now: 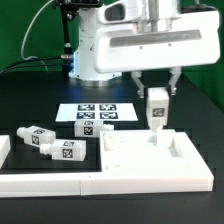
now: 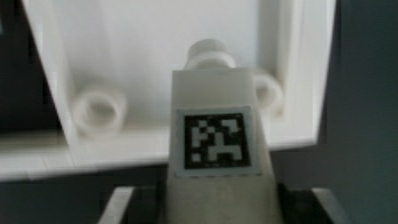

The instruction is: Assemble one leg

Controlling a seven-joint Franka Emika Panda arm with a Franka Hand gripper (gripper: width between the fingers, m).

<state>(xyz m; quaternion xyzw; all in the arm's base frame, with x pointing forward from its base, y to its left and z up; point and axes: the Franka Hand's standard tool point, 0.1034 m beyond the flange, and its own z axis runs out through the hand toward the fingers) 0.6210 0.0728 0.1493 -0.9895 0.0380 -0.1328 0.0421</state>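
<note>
**Leg held upright at the panel's far edge**

The leg (image 1: pixel 157 112) is clamped upright between the fingers of the gripper (image 1: pixel 157 95). Its lower end is at the far edge of the white square panel (image 1: pixel 150 165), though contact cannot be told. On the exterior view's left, spare legs (image 1: pixel 55 147) are laid near the marker board (image 1: pixel 95 115).

The leg (image 1: pixel 157 112) is a short, stubby white peg with a square black-and-white tag on one flat side. It stands upright, clamped near its upper end between the fingers of the gripper (image 1: pixel 157 96). Its lower end is at the far edge of the white panel (image 1: pixel 150 165), right of the middle of that edge in the exterior view. The wrist view shows the leg (image 2: pixel 217 140) narrowing to a rounded tip over the panel (image 2: pixel 107 50), between two round holes; whether it touches cannot be told.
</note>
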